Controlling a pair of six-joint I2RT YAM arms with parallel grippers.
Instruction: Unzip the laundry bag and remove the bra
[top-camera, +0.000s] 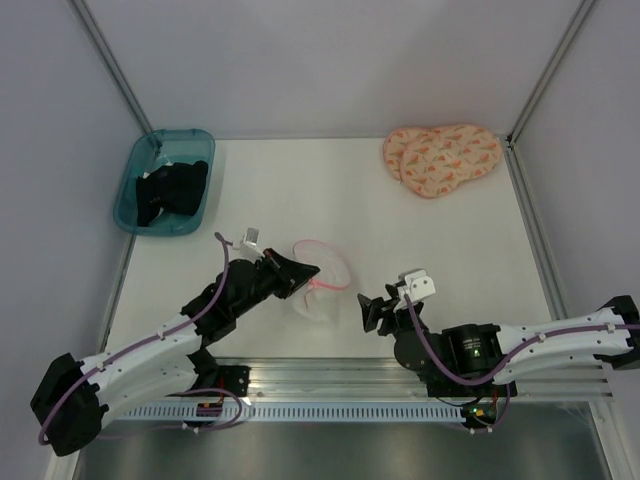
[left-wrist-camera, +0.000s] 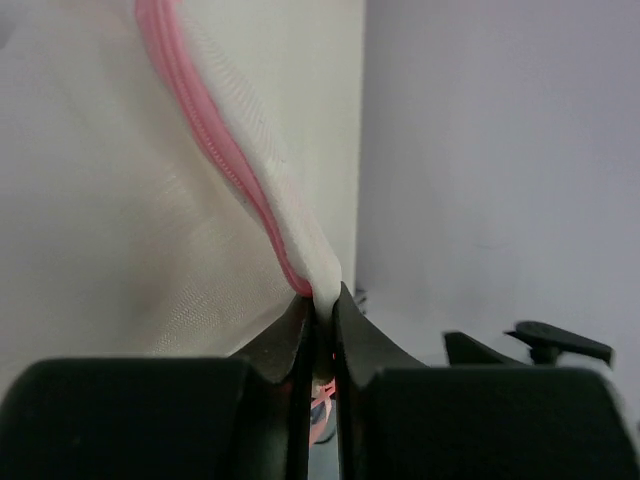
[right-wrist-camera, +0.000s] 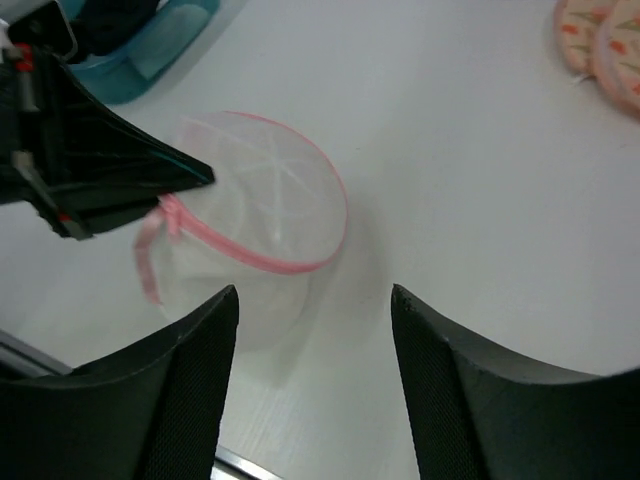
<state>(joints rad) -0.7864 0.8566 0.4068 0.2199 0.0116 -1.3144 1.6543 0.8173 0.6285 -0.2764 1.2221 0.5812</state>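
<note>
The left gripper (left-wrist-camera: 322, 300) clamps the mesh laundry bag (right-wrist-camera: 265, 205) at its pink zip edge (left-wrist-camera: 215, 140); right gripper (right-wrist-camera: 313, 295) gapes empty beside it; no bra out yet.

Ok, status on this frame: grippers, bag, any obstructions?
Left gripper shut on small white mesh laundry bag with pink zip, pinching its edge at the zip. Right gripper open, short of it. Bra not out. Nothing between.
</note>
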